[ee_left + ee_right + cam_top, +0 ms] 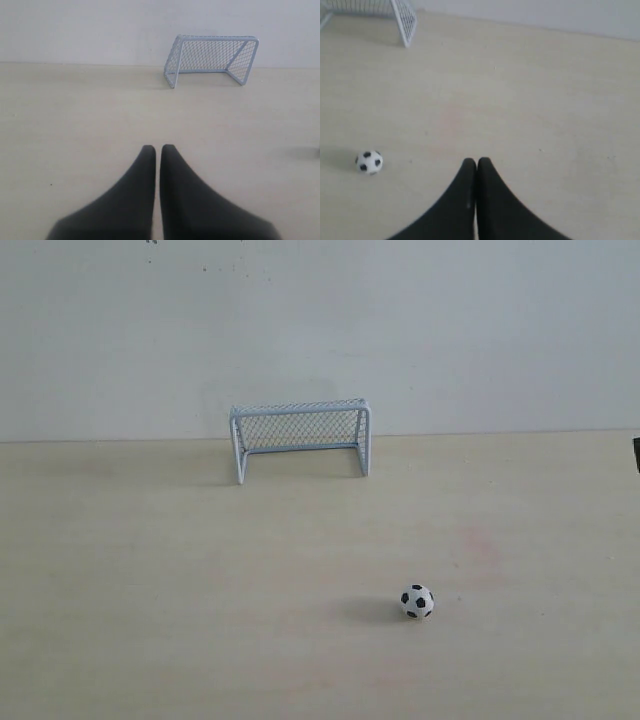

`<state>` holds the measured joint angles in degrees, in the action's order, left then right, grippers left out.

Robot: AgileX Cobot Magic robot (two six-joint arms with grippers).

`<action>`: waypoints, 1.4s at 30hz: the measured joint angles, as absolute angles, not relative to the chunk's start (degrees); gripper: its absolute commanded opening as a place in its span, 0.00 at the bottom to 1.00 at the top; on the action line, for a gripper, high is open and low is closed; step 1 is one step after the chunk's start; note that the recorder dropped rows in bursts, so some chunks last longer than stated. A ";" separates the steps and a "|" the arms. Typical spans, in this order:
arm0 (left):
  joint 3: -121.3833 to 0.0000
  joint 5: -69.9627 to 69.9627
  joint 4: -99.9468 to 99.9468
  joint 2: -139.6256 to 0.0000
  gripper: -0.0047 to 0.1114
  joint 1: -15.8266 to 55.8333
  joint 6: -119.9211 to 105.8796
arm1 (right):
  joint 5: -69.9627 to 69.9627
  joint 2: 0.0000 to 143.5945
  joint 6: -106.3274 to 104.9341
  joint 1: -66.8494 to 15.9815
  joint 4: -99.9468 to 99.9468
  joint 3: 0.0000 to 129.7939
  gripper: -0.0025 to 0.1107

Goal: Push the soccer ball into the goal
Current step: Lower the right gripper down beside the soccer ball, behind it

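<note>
The soccer ball (417, 601) is a tiny white ball with black patches, resting on the pale table toward the front right. It also shows in the right wrist view as the soccer ball (369, 162), well apart from my right gripper (476, 161), whose black fingers are shut with nothing between them. The goal (300, 435), pale blue frame with grey mesh, stands at the back near the wall, its mouth facing the front. My left gripper (158, 148) is shut and empty, with the goal (212, 57) far beyond it. Neither gripper is seen clearly in the exterior view.
A pale wooden table (150, 570) spreads under everything, ending at a white wall (320, 320) just behind the goal. A dark sliver (636, 454) shows at the right edge of the exterior view.
</note>
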<state>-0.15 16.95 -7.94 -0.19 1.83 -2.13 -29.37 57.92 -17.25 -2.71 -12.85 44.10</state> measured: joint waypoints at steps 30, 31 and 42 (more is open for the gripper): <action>-0.15 16.95 -7.94 -0.19 0.08 1.83 -2.13 | -65.52 101.48 -73.89 -13.09 -1.24 70.10 0.02; -0.15 16.95 -7.94 -0.19 0.08 1.83 -2.13 | -63.49 101.48 -74.85 -13.43 -1.79 70.10 0.02; -0.15 16.95 -7.94 -0.19 0.08 1.83 -2.13 | -51.78 101.48 -86.47 -18.54 -7.23 70.13 0.02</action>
